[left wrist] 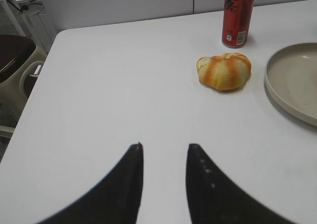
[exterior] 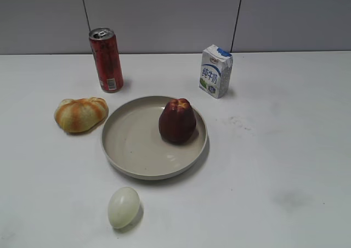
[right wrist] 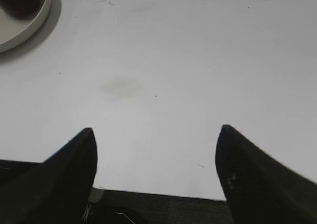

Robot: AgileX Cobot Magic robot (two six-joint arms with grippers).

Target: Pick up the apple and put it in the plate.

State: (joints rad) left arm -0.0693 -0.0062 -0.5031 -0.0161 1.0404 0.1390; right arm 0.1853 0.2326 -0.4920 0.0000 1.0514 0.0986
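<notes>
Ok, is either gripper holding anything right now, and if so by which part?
Nothing is held. The left gripper and right gripper are both open over bare table, and the apple sits in the plate.

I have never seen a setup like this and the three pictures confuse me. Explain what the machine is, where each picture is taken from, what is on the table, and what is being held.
This is a two-armed robot with a camera on each wrist, plus one camera facing the table.

The facing view shows a white table with a beige plate, a dark red apple standing in it, a striped bread roll, a red can, a milk carton and a pale egg.

The dark prongs in the other two pictures are gripper fingers. The left gripper hangs over bare table near the roll, fingers slightly apart. The right gripper is wide open near the table's edge. Neither holds anything.
</notes>
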